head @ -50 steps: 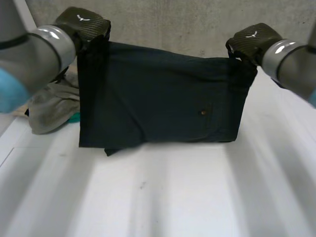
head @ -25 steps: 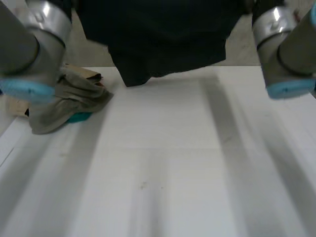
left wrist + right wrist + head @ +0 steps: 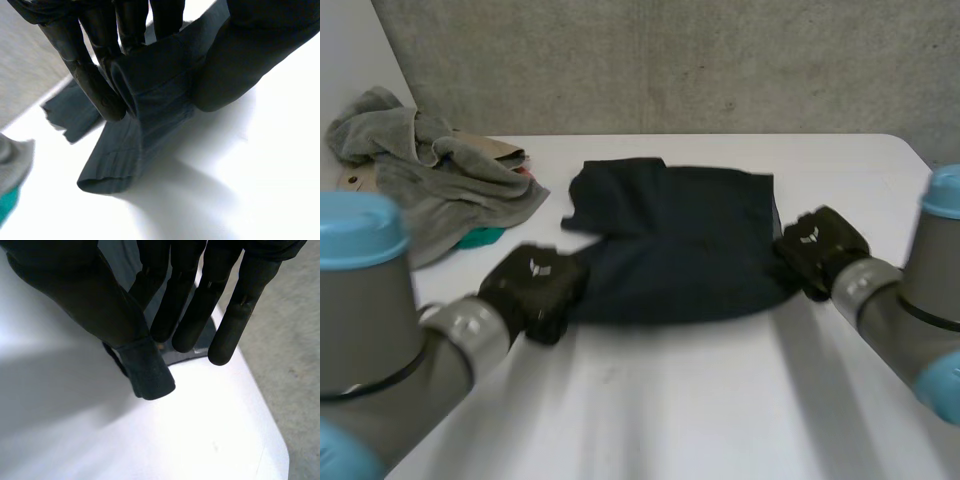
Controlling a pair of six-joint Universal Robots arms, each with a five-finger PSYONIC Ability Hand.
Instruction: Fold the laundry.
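A dark navy garment (image 3: 670, 235) lies spread on the white table (image 3: 670, 410), its far part flat and its near edge slightly raised. My left hand (image 3: 532, 288) is at the garment's near left corner. In the left wrist view the fingers (image 3: 95, 80) pinch a folded hem of the dark cloth (image 3: 155, 85) against the thumb. My right hand (image 3: 820, 250) is at the near right corner. There the thumb (image 3: 100, 305) and fingers pinch a small tip of the cloth (image 3: 147, 372) just above the table.
A heap of grey cloth (image 3: 420, 185) lies at the table's far left, with something teal (image 3: 480, 238) under it. A concrete wall stands behind the table. The table's right edge (image 3: 260, 405) runs well away from my right hand.
A second ago both hands held the garment hanging up in front of the head camera. They swung it forward and brought it down, and now it lies on the table.
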